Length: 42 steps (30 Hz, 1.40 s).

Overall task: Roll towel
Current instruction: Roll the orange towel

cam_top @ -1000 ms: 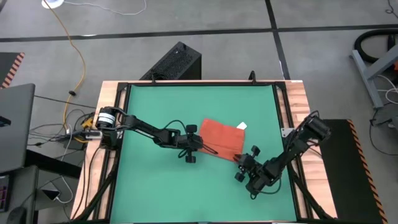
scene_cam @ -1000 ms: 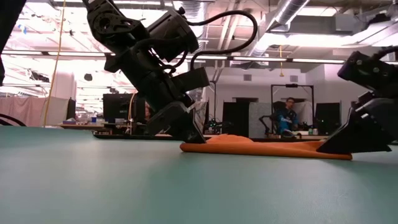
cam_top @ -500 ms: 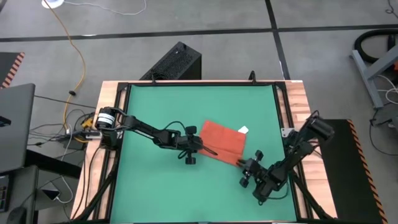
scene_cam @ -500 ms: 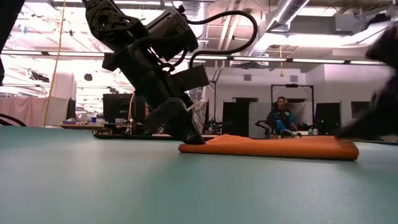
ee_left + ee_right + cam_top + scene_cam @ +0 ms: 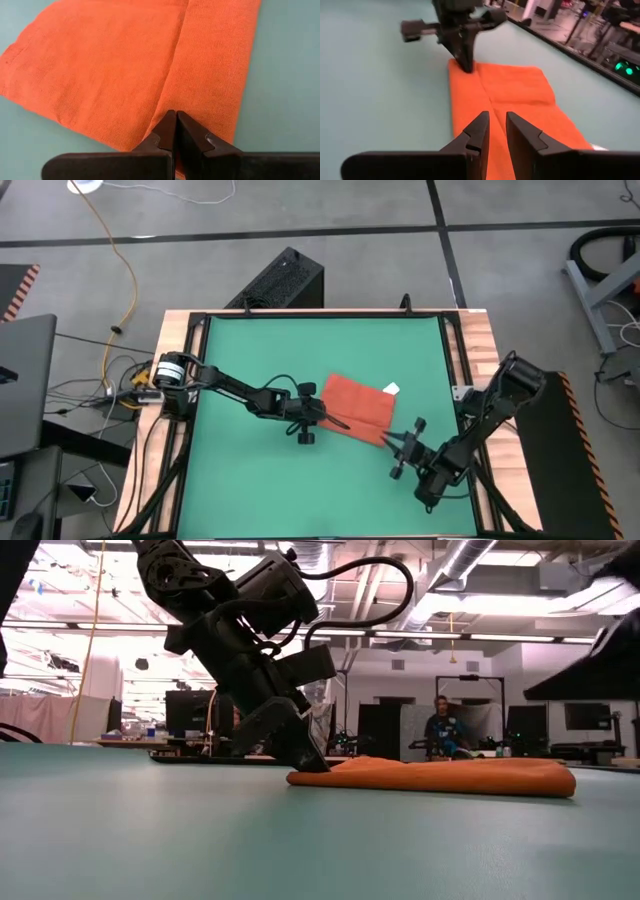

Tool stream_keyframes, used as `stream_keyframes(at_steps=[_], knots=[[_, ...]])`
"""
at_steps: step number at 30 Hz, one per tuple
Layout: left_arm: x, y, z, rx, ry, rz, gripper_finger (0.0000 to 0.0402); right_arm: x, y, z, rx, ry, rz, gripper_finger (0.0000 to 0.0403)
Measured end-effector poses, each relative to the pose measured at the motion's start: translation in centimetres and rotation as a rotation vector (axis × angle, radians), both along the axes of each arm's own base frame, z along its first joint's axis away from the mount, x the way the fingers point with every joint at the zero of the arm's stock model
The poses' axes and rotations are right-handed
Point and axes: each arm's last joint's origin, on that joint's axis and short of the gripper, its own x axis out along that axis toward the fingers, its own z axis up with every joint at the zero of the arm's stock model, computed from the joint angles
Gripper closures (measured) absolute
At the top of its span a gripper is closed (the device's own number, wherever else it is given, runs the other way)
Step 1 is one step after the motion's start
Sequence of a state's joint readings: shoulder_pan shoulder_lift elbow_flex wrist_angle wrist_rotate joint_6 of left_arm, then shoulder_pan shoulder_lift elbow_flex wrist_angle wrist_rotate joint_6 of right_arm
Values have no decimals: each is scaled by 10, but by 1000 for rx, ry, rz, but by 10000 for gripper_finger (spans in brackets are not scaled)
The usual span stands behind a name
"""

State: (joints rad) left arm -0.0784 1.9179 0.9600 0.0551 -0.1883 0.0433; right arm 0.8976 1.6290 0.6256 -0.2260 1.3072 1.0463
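The orange-red towel lies flat on the green mat, right of centre, its white tag at the far right corner. A strip along its near edge is folded over onto it. My left gripper is shut, with its tips down on the towel's near left end. My right gripper hovers just off the towel's near right corner, lifted, with a narrow gap between its fingers, and it is empty. My left gripper has its shut fingertips on the towel's near left end, where the folded strip's edge ends. The fingers slant down from the table's left and slightly far side. Whether cloth sits between the tips, the fingers hide. The towel lies flat on the mat.
The green mat has free room to the left, far and near sides of the towel. A wooden frame rims the table. A black box stands beyond the far edge. A person shows in the room behind.
My right gripper has come off the towel's near right corner and risen. The towel's right end, flat under the fingers before, now shows as a thicker rounded fold. My left gripper has kept still.
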Motion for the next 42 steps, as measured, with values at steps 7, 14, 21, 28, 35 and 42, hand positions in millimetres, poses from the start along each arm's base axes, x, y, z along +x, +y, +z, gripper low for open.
stream_keyframes(at_steps=[7,14,21,28,35,42], knots=[[0,0,0,-6,-6,8,401,8,-2,-35,9,6,-55,317],[0,-2,0,-97,-22,94,401,12,-5,-60,123,62,-93,317],[-4,-31,-1,-217,-30,178,401,10,-1,-59,199,108,-75,317],[-15,-75,-1,-229,-83,288,401,5,4,-60,240,139,-48,317],[-25,-102,-1,-209,-121,313,401,2,8,-59,221,141,-18,317],[-25,-101,-1,-181,-134,324,401,0,15,-22,165,116,80,317]])
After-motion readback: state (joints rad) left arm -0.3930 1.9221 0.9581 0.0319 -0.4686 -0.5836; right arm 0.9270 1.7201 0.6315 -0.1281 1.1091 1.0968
